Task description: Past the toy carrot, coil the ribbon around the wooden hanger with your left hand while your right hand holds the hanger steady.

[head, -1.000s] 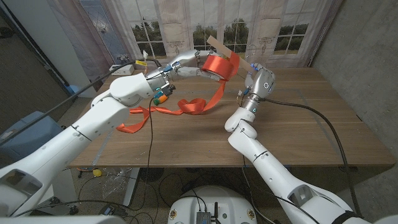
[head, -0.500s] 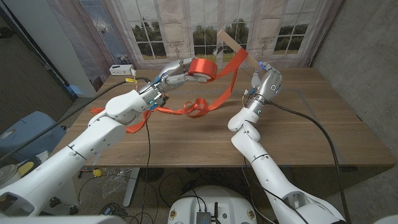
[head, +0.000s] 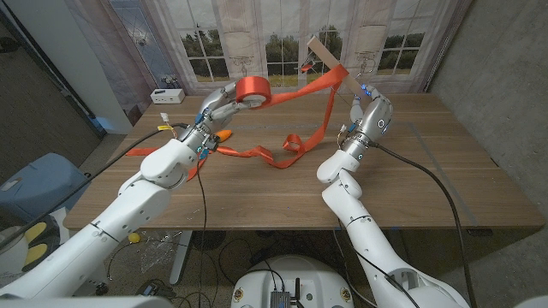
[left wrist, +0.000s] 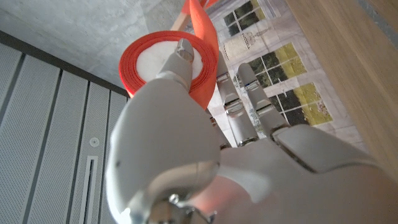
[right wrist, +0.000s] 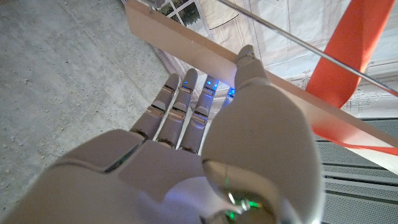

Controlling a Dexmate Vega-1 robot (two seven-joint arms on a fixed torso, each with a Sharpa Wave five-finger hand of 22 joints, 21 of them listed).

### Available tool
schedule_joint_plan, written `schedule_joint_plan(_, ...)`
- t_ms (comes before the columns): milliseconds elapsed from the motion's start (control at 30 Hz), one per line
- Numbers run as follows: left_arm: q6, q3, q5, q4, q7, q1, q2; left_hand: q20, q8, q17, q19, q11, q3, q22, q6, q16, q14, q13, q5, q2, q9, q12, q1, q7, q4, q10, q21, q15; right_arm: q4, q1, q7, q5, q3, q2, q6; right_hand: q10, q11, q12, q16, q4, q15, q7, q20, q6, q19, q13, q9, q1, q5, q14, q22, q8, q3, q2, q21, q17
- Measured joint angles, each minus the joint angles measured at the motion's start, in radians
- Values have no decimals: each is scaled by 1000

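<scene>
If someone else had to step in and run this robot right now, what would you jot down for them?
Left hand holds the ribbon spool up above the table. Right hand grips the wooden hanger, raised. The orange ribbon runs from the spool to the hanger, and its tail loops down onto the table. Toy carrot lies beside the left arm. Ribbon reaches the hanger; how many turns it has made cannot be told. Coiling is left.

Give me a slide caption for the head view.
Left hand lifts the orange ribbon roll while right hand holds the wooden hanger up.

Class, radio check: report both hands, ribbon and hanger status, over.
Left hand grips orange ribbon spool, raised. Right hand holds wooden hanger. Ribbon strand runs to hanger. Nothing obstructing.
</scene>
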Motion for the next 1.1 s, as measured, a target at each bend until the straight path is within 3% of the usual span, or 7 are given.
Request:
schedule_joint_plan(267,24,-28,-7,32,85,6,-35,0,3,0,0,0,4,-5,0,-8,0,0,7,0,1,0,0,0,-4,0,15,0,0,-16,0,3,6,-14,87,1,-1,0,0,0,0,0,0,0,0,1,0,0,-4,0,-4,-4,0,0,0,0)
schedule_joint_plan(567,75,-47,-21,78,136,-40,-55,5,3,-1,-5,0,4,-5,-5,-16,2,0,7,0,7,0,0,5,-4,0,25,2,-7,-35,0,-4,-6,-41,146,1,-1,-4,-5,0,0,0,0,0,0,1,1,0,-3,0,-4,-7,0,0,0,0)
schedule_joint_plan(733,125,-48,-29,123,146,-116,-58,9,3,-1,-9,0,6,-8,-5,-20,4,0,7,0,7,0,0,5,-5,0,32,3,-5,-41,0,-39,-14,-53,208,2,-1,-1,-5,0,0,0,-4,0,-4,1,2,0,0,0,-4,-11,0,0,0,0)
schedule_joint_plan(1100,235,-8,-25,186,126,-293,-40,12,2,-3,-13,0,9,-10,-9,-33,9,0,15,-2,9,0,2,9,-8,0,44,1,24,-37,0,-83,-43,-78,233,2,-2,0,-10,0,0,0,-4,0,-4,-4,5,0,-1,0,-4,-9,0,0,0,0)
